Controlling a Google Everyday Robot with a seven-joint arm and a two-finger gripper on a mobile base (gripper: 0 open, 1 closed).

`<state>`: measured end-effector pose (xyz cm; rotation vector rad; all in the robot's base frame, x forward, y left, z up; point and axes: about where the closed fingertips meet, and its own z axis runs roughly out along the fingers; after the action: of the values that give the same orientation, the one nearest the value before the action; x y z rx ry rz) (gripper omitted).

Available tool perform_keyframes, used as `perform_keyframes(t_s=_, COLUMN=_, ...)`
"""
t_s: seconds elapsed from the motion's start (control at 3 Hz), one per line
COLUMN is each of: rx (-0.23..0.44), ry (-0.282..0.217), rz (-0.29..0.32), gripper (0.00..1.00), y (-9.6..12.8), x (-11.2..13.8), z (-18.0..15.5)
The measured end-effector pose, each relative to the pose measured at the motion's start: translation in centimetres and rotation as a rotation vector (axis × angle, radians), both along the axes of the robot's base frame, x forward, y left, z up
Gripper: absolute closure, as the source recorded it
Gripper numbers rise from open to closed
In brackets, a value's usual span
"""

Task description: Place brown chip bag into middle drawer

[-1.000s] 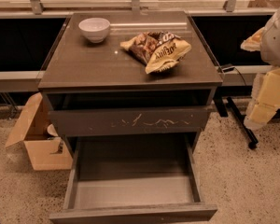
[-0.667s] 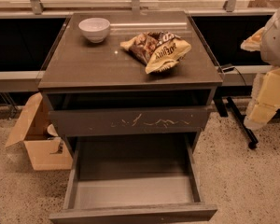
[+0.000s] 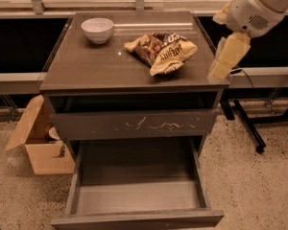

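The brown chip bag (image 3: 162, 51) lies crumpled on the cabinet top (image 3: 86, 66), right of centre. The middle drawer (image 3: 134, 198) is pulled open below; it has a plain front panel and a grey inner floor with nothing in it. My gripper (image 3: 220, 72) hangs from the white arm (image 3: 259, 6) at the top's right edge. It points down, about a hand's width right of the bag, and does not touch it.
A white bowl (image 3: 97, 29) stands at the back left of the top. The drawer with pale scratch marks (image 3: 134, 125) is shut above the open one. An open cardboard box (image 3: 38, 143) sits on the floor at left. A black stand leg (image 3: 249, 128) is at right.
My arm has swung left, from beside the cabinet to over the right edge of its top, closer to the bag. The bag, bowl and drawers have not moved.
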<state>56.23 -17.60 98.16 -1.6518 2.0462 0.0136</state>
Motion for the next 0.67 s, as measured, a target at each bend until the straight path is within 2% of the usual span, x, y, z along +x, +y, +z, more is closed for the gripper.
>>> perform_keyframes(t_s=0.33, rx=0.144, ry=-0.036, rz=0.035, gripper=0.0, y=3.28, x=8.42, z=-0.04)
perform_keyframes(t_s=0.67, rx=0.143, ry=-0.031, rz=0.037, gripper=0.0, y=3.38, x=8.36, z=-0.28)
